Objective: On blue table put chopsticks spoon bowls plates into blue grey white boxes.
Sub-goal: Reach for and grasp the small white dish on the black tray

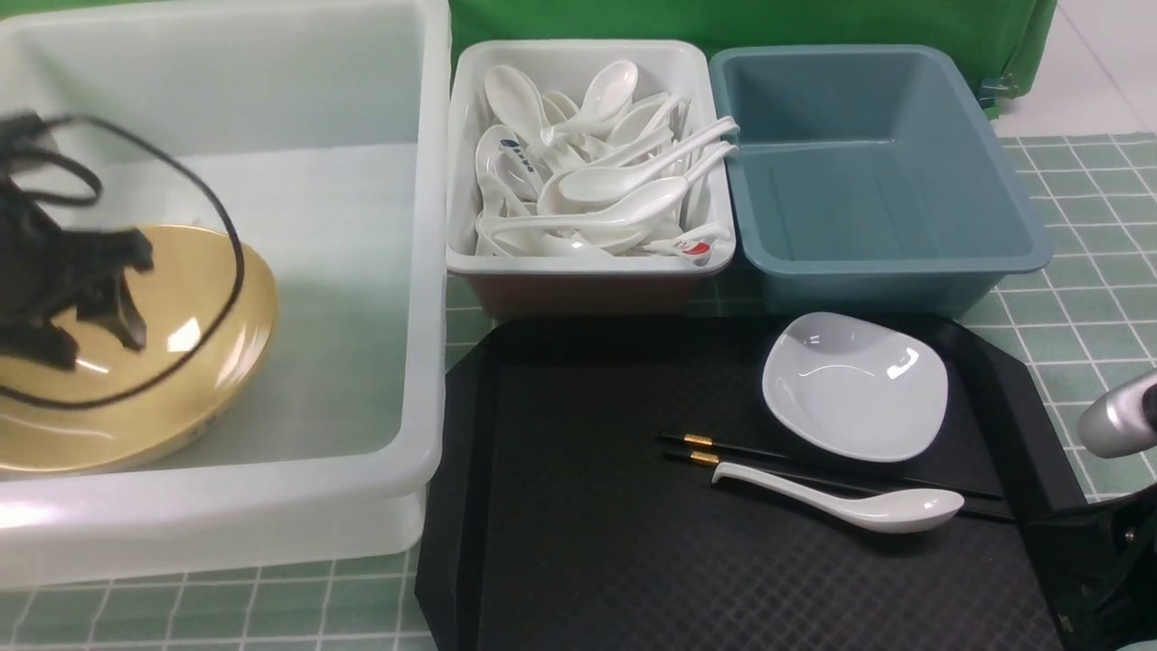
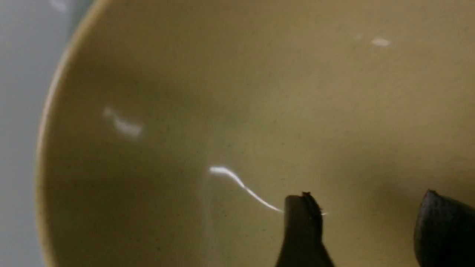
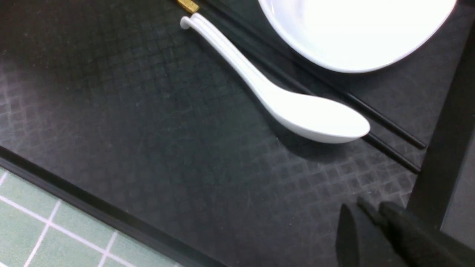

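— While the left tool is hanging over the yellow bowl, is it gripping anything?

— No, its fingers are standing apart with nothing between them. The bowl is lying inside the big white box, looking tilted, so I am judging that piece done.

— And the right tool?

— It is hovering low over the near right corner of the black tray, fingers pressed together and carrying nothing. I am guessing it is waiting there because the spoon, chopsticks and white dish are all lying on that side.

— Which way is the spoon pointing?

— Its long axis is running across the tray, handle toward the robot's left, scoop toward the right. It is lying along the chopsticks, seemingly overlapping the nearer stick; their gold bands are pointing left too.

— Where is it going?

— Probably the small white box, which is holding other white spoons. The blue-grey box on the desk is holding nothing.
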Robot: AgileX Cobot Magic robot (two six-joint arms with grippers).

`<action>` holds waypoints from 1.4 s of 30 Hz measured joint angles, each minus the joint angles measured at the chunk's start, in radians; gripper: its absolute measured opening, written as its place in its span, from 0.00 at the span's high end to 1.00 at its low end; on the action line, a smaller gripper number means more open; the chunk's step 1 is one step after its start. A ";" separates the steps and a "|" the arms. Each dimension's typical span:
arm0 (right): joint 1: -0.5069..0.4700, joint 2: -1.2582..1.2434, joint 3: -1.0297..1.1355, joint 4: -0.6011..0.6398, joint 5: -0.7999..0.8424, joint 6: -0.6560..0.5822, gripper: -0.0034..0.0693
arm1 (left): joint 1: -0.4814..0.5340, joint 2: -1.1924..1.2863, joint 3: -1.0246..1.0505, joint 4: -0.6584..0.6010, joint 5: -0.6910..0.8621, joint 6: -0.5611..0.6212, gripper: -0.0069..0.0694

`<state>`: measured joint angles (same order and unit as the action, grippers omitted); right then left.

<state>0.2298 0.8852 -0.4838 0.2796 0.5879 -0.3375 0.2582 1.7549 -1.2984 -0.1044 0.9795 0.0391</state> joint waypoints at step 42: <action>-0.076 0.896 -0.506 0.006 -0.189 0.202 0.33 | -0.366 -1.307 0.676 0.465 -0.092 -0.296 0.90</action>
<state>0.1535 1.7809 -0.9895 0.2857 0.3989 -0.1352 -0.1075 0.4482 -0.6220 0.3603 0.8878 -0.2569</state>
